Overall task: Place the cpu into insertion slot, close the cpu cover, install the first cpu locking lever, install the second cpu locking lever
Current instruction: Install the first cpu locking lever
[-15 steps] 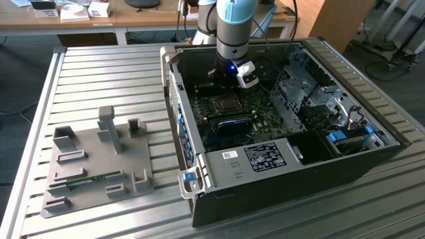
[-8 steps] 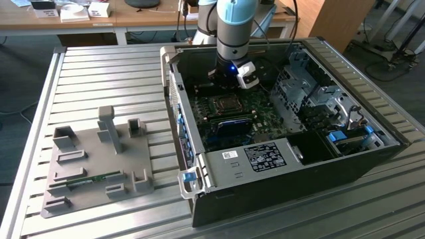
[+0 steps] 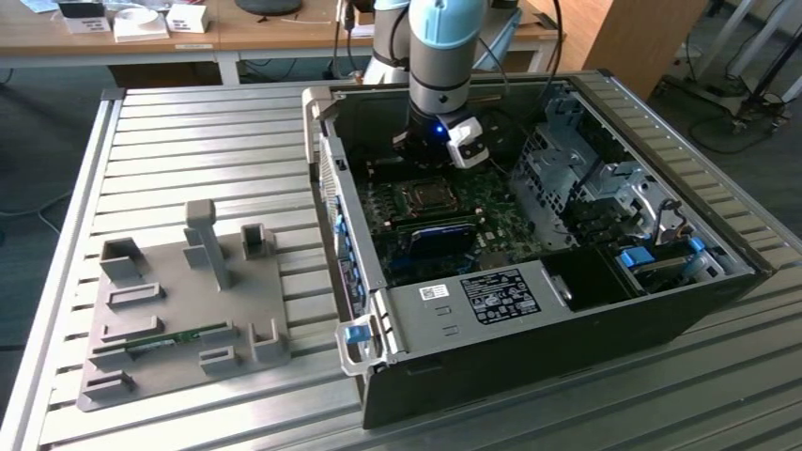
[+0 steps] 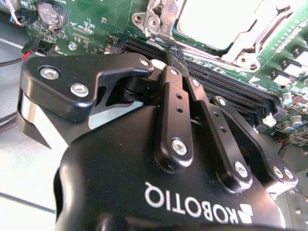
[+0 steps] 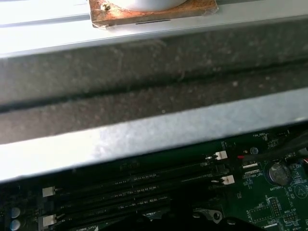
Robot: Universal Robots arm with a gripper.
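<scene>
The arm reaches down into the open computer case (image 3: 551,254), and its gripper (image 3: 426,158) hangs just above the green board, close to the insertion slot (image 3: 426,195). In the second wrist view the gripper (image 4: 173,52) has its black fingers (image 4: 174,103) drawn together to a narrow tip with nothing between them, right over the long black memory slots (image 4: 226,89) beside the slot. The cpu (image 4: 226,19) lies flat in its place, a pale square, and the cpu cover (image 4: 257,36) seems to be down around it, though the glare makes that hard to be sure of. A metal lever hinge (image 4: 159,21) sits at the slot's corner, just past the fingertips. In the exterior view, the case's metal drive cage (image 3: 589,188) crowds the exterior view's right of the arm. Well apart on the slatted table (image 3: 213,141), toward the exterior view's left, stands a grey holder tray (image 3: 176,310).
</scene>
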